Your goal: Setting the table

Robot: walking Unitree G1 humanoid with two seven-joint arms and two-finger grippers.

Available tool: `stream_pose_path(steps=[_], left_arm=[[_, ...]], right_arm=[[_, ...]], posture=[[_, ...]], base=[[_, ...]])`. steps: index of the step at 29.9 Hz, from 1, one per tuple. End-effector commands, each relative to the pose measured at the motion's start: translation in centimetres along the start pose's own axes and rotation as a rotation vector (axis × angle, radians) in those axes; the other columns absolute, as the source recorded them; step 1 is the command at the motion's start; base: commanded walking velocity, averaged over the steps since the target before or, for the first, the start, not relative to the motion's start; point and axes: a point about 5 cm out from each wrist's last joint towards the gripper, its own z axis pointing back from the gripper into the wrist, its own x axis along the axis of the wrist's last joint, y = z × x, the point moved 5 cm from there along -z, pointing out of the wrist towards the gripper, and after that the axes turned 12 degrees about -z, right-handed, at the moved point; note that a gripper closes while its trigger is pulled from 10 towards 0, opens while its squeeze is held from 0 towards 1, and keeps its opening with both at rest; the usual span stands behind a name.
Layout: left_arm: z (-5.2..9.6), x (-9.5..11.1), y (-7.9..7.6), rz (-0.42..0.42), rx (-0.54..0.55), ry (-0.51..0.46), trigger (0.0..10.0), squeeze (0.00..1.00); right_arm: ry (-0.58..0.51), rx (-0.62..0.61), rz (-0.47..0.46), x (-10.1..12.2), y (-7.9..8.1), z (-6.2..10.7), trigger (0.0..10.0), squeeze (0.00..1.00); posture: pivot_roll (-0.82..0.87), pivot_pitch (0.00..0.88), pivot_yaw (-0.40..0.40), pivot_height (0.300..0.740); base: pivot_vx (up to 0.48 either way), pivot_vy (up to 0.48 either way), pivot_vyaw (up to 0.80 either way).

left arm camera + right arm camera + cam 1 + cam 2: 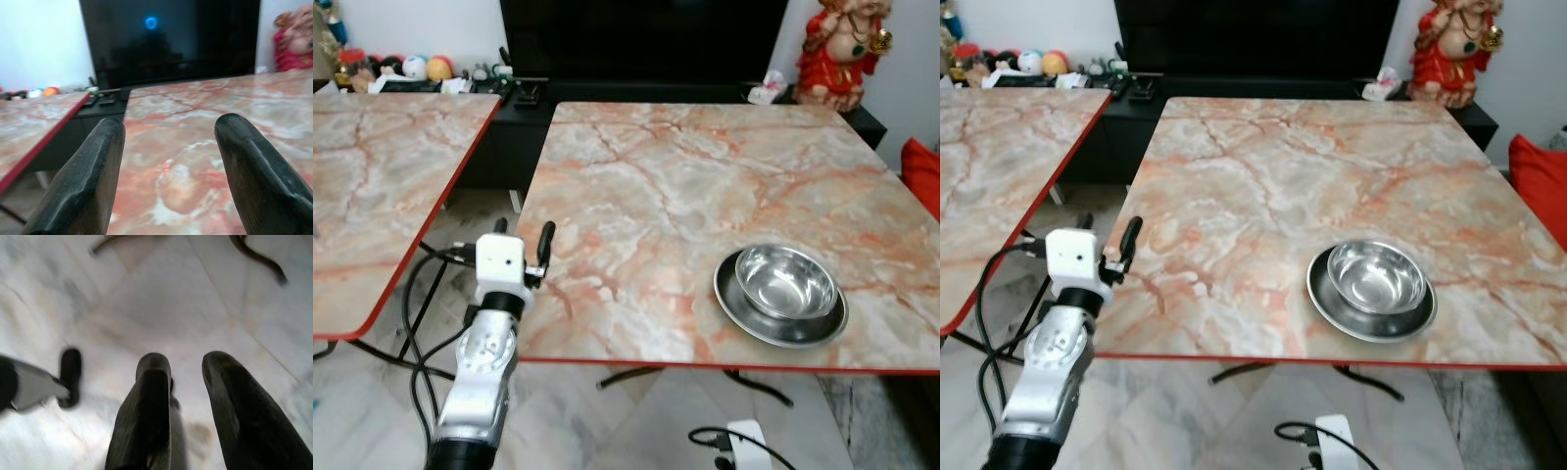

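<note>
A shiny steel bowl (786, 280) sits inside a shallow steel plate (754, 315) near the front right edge of the marble table (685, 176). My left gripper (523, 237) is raised at the table's front left edge, far to the left of the dishes. In the left wrist view the left gripper (168, 147) is open, with nothing between its fingers (93, 171), and it looks across the tabletop. My right gripper (186, 369) hangs low over the white floor, its fingers (149, 396) apart and holding nothing.
A second marble table (382, 186) stands to the left, with a narrow gap between the two. Behind are a black TV (636, 39) and a red statue (837, 54). The white piece and its cable above the floor are part of my right gripper. A red cushion (922, 176) is at right.
</note>
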Motion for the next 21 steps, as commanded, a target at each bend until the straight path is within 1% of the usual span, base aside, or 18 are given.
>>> stream_pose_path(steps=[1,6,13,14,20,21], left_arm=[[-0.17,0.34,0.81,-0.014,0.013,-0.01,10.0,0.0],[-0.22,0.45,0.84,-0.013,0.013,-0.014,10.0,0.0],[-0.22,0.55,0.68,-0.011,0.009,-0.017,10.0,0.0],[-0.22,0.54,0.68,-0.01,0.009,-0.017,10.0,0.0],[-0.25,0.59,0.58,-0.009,0.005,-0.02,10.0,0.0],[-0.26,0.61,0.55,-0.009,0.003,-0.021,10.0,0.0]], right_arm=[[-0.015,0.008,-0.006,0.61,0.4,-0.12,10.0,0.0],[-0.015,0.009,-0.003,0.61,0.43,-0.12,10.0,0.0],[-0.013,0.012,0.008,0.56,0.48,-0.12,10.0,0.0],[-0.013,0.011,0.008,0.56,0.48,-0.12,10.0,0.0],[-0.013,0.01,0.009,0.51,0.49,-0.11,10.0,0.0],[-0.012,0.011,0.008,0.5,0.5,-0.11,10.0,0.0]], posture=[[0.12,0.0,-0.032,0.74],[0.12,0.0,-0.031,0.74],[0.12,0.0,-0.03,0.74],[0.12,0.0,-0.03,0.74],[0.12,0.0,-0.029,0.74],[0.12,0.0,-0.028,0.74]], base=[[0.0,0.289,0.0],[0.0,0.286,0.0],[0.0,0.0,0.0],[0.0,-0.439,0.44],[0.0,0.0,0.51],[0.0,0.442,0.0]])
